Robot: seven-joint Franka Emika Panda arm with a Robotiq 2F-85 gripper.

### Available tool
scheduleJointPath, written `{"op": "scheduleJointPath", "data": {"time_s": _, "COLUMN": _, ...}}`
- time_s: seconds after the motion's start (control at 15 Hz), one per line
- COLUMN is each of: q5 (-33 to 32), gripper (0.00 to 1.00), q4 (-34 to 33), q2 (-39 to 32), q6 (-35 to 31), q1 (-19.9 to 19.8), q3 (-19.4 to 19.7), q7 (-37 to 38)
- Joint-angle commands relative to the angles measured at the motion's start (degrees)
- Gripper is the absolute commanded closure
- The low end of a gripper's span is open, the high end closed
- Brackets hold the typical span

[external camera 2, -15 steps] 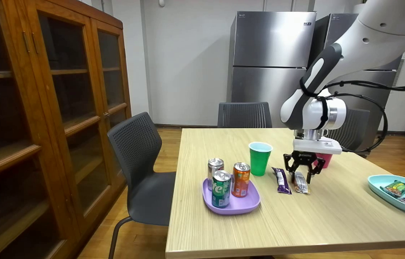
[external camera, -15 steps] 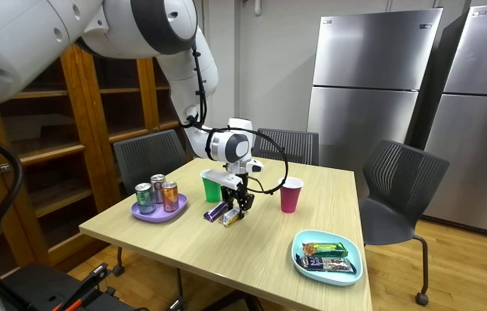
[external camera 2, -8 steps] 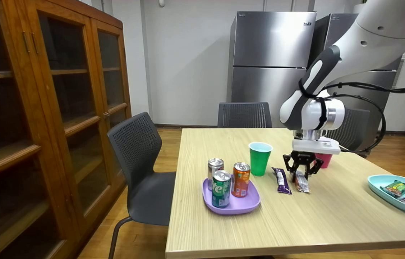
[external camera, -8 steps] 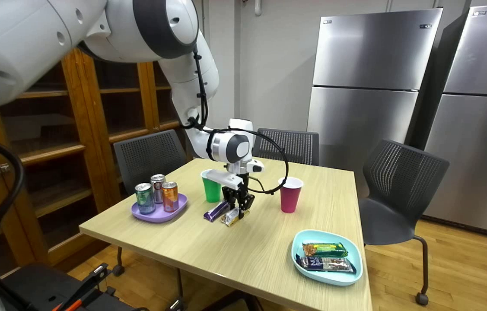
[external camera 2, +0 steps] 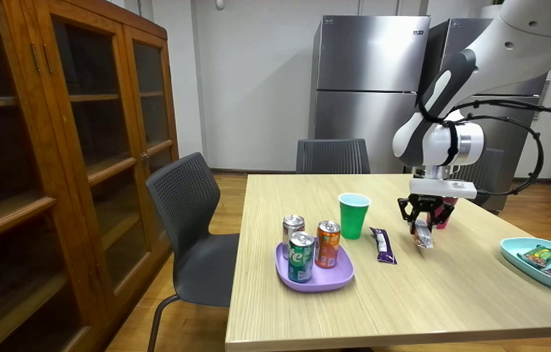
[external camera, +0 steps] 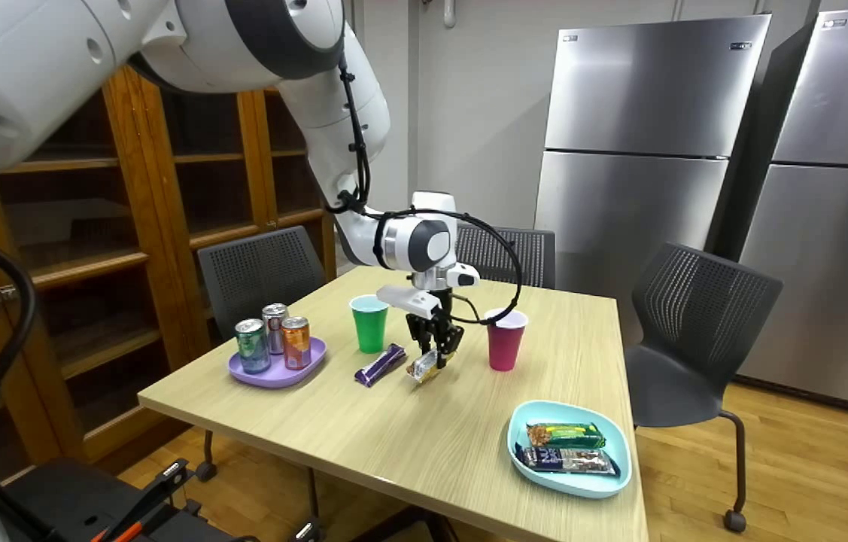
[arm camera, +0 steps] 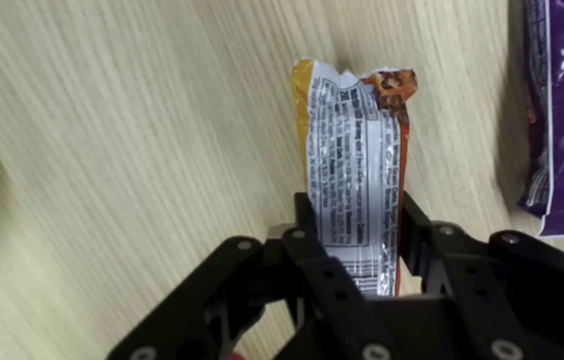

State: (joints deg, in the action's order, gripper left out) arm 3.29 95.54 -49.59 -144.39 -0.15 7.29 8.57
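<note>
A green can [external camera 2: 300,258], an orange can [external camera 2: 327,246] and a silver can [external camera 2: 293,226] shared a purple tray [external camera 2: 332,279] at lower center in an exterior view, with a green cup [external camera 2: 353,219] just beyond and a purple-wrapped bar [external camera 2: 384,246] lying on the pale desk [external camera 2: 402,303], right of center. A light blue tray [external camera: 582,488] at lower right in an exterior view held a green-wrapped bar [external camera: 565,434] and a dark-wrapped bar [external camera: 568,460]; a magenta cup [external camera: 506,344] stood right of center. Two steel refrigerators [external camera: 645,203] towered at upper right behind a gray chair [external camera: 698,324], while a glass-doored wooden cabinet [external camera: 156,188] filled the left.
</note>
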Motion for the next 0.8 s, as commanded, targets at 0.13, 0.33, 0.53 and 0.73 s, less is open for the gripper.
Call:
{"op": "scheduleJointPath", "data": {"time_s": 0.13, "q5": -1.2, "gripper": 0.83, "q4": 7.8, "q2": 6.9, "q6": -2.7, "q1": 0.0, "q3": 4.5, "q7": 4.8}}
{"op": "scheduleJointPath", "data": {"time_s": 0.33, "q5": -1.3, "gripper": 0.83, "q4": 10.2, "q2": 8.7, "q6": -3.1, "q1": -0.3, "q3": 7.2, "q7": 7.2}}
{"op": "scheduleJointPath", "data": {"time_s": 0.53, "q5": -1.1, "gripper": 0.83, "q4": 11.6, "q2": 9.7, "q6": -3.1, "q1": -0.8, "q3": 9.6, "q7": 9.7}}
{"op": "scheduleJointPath", "data": {"time_s": 0.73, "q5": -0.6, "gripper": 0.83, "q4": 11.3, "q2": 9.5, "q6": -2.7, "q1": -1.6, "q3": 11.4, "q7": 12.7}}
